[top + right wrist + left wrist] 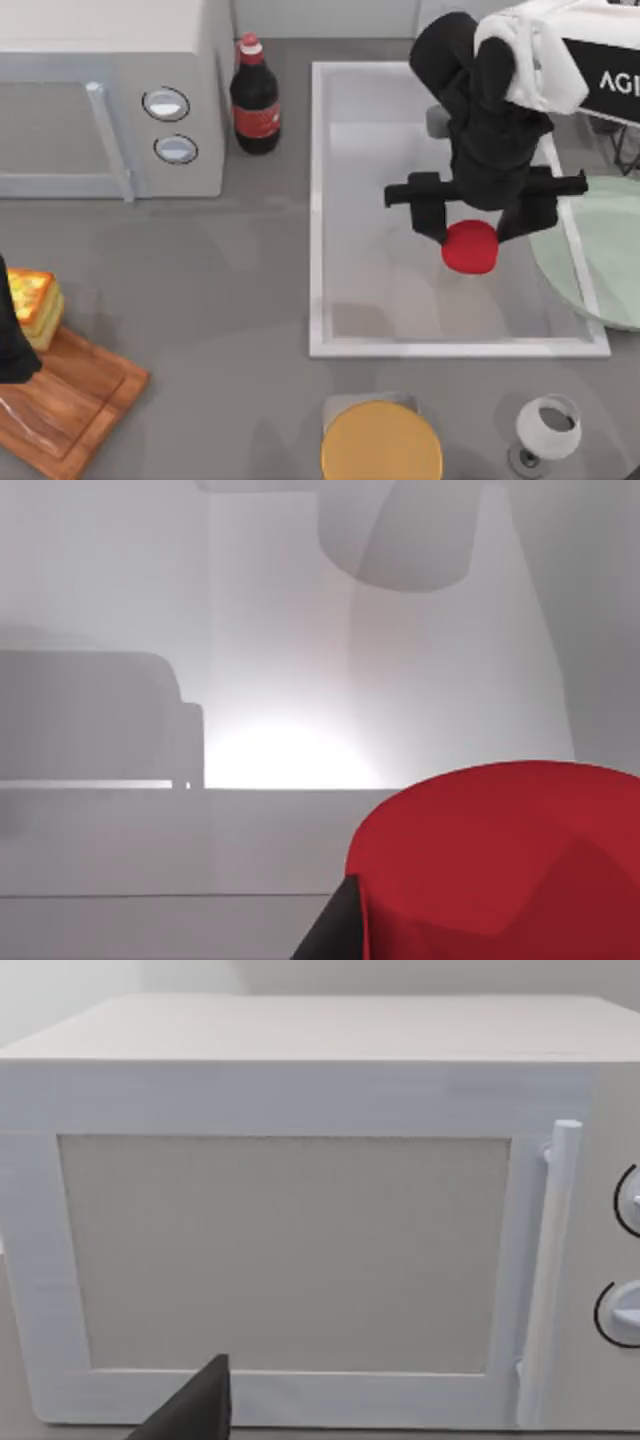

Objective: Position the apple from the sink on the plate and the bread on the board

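At the far left edge of the table the left arm (12, 330) is seen as a dark shape beside the bread (35, 303); whether its gripper is released or clenched cannot be told. The bread is placed on the far corner of the board (70, 400), which lies tilted at the near left corner of the table. Behind it a microwave (100, 100) is standing, and in the left wrist view its door (285, 1255), its handle (545, 1280) and a dark fingertip (195, 1410) are shown. A cola bottle (255, 100) is placed upright between the microwave and the sink (318, 200). Near the front edge an orange disc (381, 442) is seen, just in front of the sink. The sink is located right of the middle, and the right gripper (471, 225) is held over its basin, pointing down. The apple (470, 247) is grasped between the two fingers, which are clamped on its sides; it is found over the right part of the basin, and whether it touches the floor of the sink cannot be told. In the right wrist view the apple (510, 865) is seen very close, with the pale basin floor behind it. A glass (548, 428) is standing near the front right corner. The plate (600, 260) is placed at the right edge, overlapping the right rim of the sink.
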